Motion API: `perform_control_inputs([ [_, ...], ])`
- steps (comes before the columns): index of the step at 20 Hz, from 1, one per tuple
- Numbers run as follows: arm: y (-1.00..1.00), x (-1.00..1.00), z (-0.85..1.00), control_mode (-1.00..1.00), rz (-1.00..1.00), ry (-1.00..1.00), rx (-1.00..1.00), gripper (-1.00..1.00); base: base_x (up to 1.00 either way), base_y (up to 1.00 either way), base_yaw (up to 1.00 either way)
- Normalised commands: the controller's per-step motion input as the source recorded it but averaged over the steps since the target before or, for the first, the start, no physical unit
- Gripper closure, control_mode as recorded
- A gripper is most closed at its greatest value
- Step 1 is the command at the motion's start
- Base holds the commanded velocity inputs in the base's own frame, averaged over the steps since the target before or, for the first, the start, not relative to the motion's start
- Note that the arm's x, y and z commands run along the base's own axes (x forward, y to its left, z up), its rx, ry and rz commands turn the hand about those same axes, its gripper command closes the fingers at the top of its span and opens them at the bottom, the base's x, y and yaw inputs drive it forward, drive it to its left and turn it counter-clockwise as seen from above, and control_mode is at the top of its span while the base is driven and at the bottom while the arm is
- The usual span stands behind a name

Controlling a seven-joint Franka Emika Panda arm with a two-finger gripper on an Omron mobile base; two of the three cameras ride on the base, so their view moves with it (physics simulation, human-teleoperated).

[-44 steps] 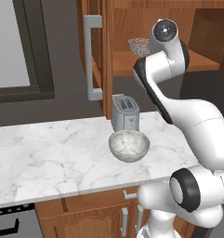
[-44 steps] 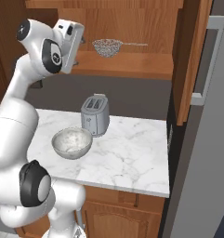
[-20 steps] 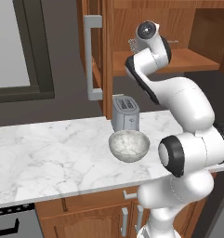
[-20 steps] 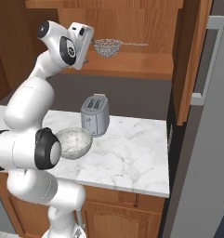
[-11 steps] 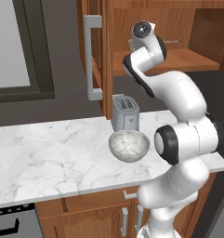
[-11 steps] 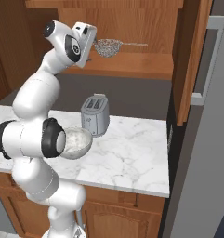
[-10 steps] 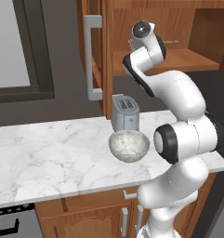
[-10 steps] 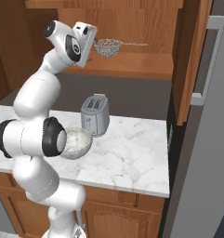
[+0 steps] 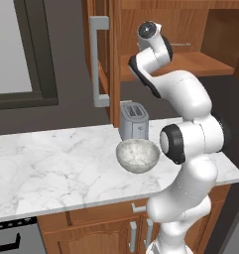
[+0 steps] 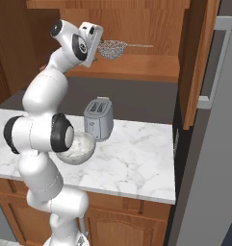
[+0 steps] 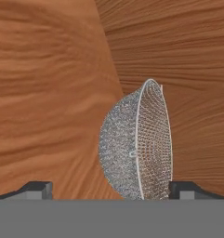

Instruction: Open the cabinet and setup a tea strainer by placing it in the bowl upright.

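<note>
Cabinet [image 10: 199, 67] doors open. Tea strainer [image 10: 112, 49] sits on inner shelf, above toaster [image 10: 98, 119] and bowl [image 10: 76, 147]. Gripper [image 11: 111, 188] jaws spread wide, empty, straddling mesh basket. Strainer prob. light, thin wire, dents easily; grip rim gently, w/ handle free.

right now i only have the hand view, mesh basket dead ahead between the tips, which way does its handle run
Observer: In the right base view the tea strainer sits on the cabinet shelf, and its thin handle points away from the gripper, toward the open right door.
Operator: are the cabinet doors out of the way
Observer: Yes, both stand open; the left door's long grey bar handle faces the left base camera.
Operator: where's the bowl
Observer: The bowl sits on the marble counter below the shelf, just in front of the toaster.
</note>
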Motion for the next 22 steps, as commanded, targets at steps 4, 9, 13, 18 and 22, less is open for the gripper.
perform_control_inputs([
  [4,0.00,0.28,0.00,-1.00,0.00,0.00,0.00,-1.00,0.00,0.00,0.00],
  [9,0.00,0.28,0.00,-1.00,0.00,0.00,0.00,-1.00,0.00,0.00,0.00],
  [13,0.00,0.22,-0.07,-1.00,-0.01,0.05,0.00,-1.00,0.00,0.00,0.00],
  [18,-0.03,0.11,-0.18,-1.00,-0.03,0.08,0.00,-1.00,0.00,0.00,0.00],
  [22,-0.06,0.14,-0.05,-1.00,-0.03,0.03,0.00,-1.00,0.00,0.00,0.00],
])
